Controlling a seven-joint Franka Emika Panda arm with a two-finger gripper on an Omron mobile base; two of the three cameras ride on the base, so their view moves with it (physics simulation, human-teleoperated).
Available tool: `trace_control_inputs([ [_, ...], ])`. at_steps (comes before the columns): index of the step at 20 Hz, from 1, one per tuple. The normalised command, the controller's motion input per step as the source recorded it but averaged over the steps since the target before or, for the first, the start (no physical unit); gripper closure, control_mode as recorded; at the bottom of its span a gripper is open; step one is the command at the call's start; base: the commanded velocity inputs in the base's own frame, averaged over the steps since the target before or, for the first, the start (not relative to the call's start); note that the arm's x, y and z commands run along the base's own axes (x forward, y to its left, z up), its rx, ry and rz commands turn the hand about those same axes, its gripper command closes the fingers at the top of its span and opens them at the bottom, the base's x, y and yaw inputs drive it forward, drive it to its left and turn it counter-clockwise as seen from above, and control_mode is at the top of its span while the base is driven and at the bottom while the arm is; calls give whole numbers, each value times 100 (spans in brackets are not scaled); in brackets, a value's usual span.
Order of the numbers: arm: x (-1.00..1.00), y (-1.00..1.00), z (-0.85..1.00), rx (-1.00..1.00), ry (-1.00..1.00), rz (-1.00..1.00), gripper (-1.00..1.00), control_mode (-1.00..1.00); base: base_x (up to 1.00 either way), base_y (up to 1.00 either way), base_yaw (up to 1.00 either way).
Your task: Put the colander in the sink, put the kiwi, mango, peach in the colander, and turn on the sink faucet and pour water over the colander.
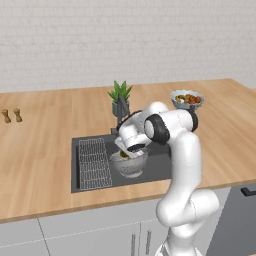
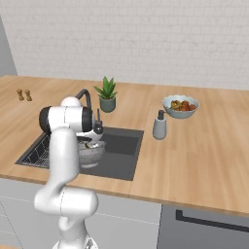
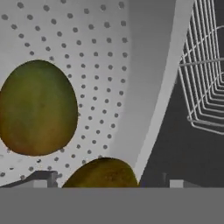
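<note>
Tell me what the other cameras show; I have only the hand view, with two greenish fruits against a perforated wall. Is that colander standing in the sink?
Observer: Yes. The colander stands in the sink, right of the wire grid rack.
Operator: Where is the peach?
Observer: I cannot pick it out; the pale blue fruit bowl on the counter holds orange-red fruit.
Operator: Is water running?
Observer: No stream shows at the sink faucet.
Operator: What else stands near the basin?
Observer: A soap dispenser at its right and a potted plant behind.

potted plant (image 2: 107,93), soap dispenser (image 2: 159,126), fruit bowl (image 2: 180,106), shakers (image 1: 11,115)
</note>
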Motion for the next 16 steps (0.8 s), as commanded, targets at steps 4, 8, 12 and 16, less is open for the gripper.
trace_control_inputs([
  [4, -100, 0, -60, 0, -11, 9, -100, -100, 0, 0, 0],
  [8, -95, 0, -26, 0, -19, 6, -100, -100, 0, 0, 0],
  [12, -42, -1, 0, 0, -57, 7, -100, -100, 0, 0, 0],
  [16, -61, -32, -1, 0, -40, 2, -100, -100, 0, 0, 0],
])
